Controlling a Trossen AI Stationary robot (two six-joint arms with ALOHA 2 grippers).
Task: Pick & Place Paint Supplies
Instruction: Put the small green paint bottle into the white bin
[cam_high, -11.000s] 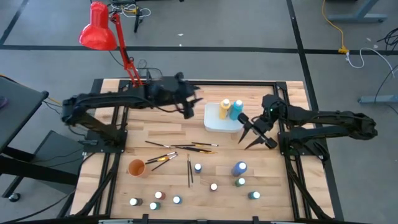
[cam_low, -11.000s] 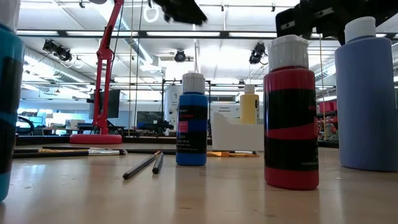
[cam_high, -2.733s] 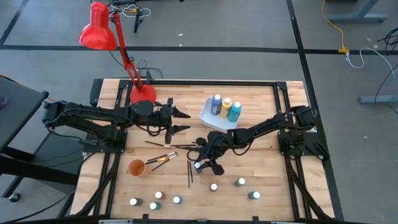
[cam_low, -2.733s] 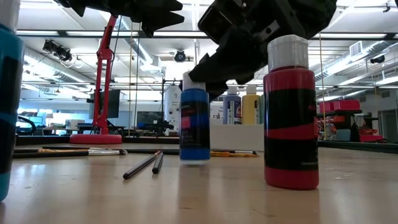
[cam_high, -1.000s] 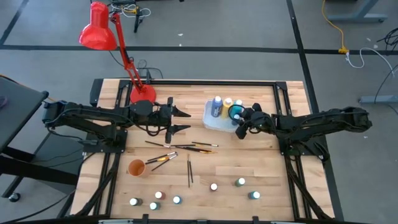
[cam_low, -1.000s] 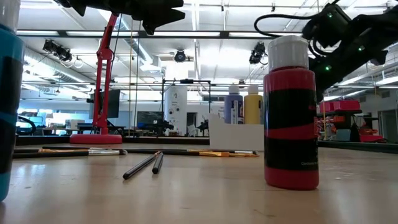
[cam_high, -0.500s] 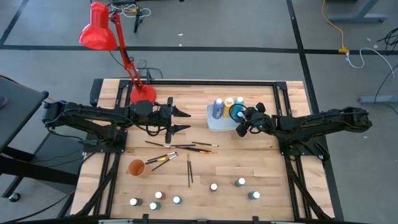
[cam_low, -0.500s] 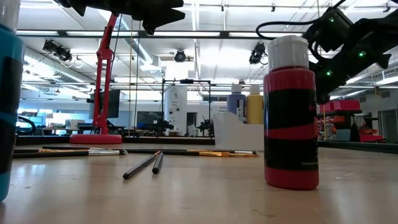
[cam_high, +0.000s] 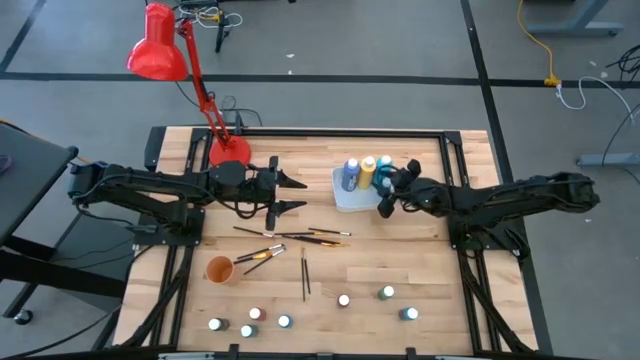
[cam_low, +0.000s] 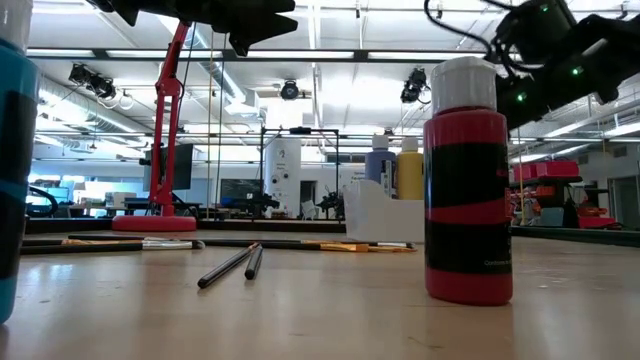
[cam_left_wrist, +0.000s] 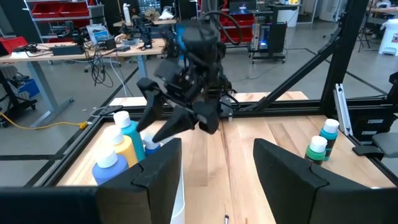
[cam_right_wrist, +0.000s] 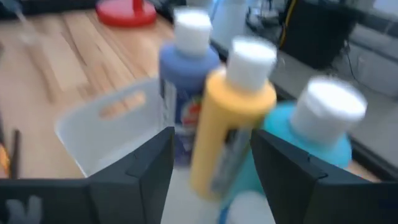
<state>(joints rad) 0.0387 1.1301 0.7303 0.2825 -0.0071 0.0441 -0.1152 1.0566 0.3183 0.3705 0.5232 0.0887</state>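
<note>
Right arm lets go at the tray, loose bottles wait across the table

The left gripper (cam_high: 283, 193) hangs open above the paintbrushes (cam_high: 292, 236); in the white tray (cam_high: 350, 199) stand blue, yellow and teal bottles (cam_high: 366, 171); the right gripper (cam_high: 388, 192), open and empty beside the tray, has spread wider than a second ago; the remaining bottles (cam_high: 344, 300) stand upright well toward the near edge, spread across the middle
</note>
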